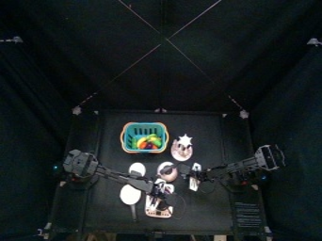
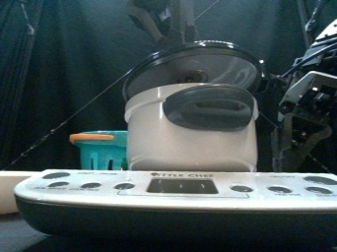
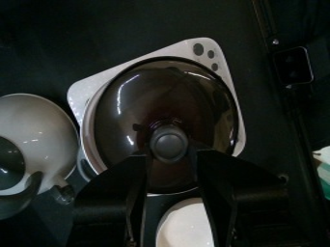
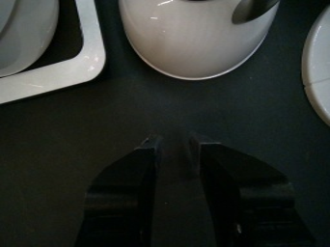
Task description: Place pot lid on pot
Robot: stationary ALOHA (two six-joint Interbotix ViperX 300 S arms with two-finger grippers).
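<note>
Left wrist view: left end effector (image 3: 165, 178), wide open, straddles the lid (image 3: 161, 106) knob (image 3: 169, 143); centre, then close squarely around it.

A green plastic basket (image 1: 145, 137) sits toward the back of the small black worktop (image 1: 101, 132), with colourful toy fruit (image 1: 149, 143) inside it. Just beside the basket stands a small white star-shaped item (image 1: 185, 141). In the front view, a teal container with an orange rim (image 2: 95, 150) shows at the left. Black curtains (image 1: 51, 66) enclose the worktop on all sides.
</note>
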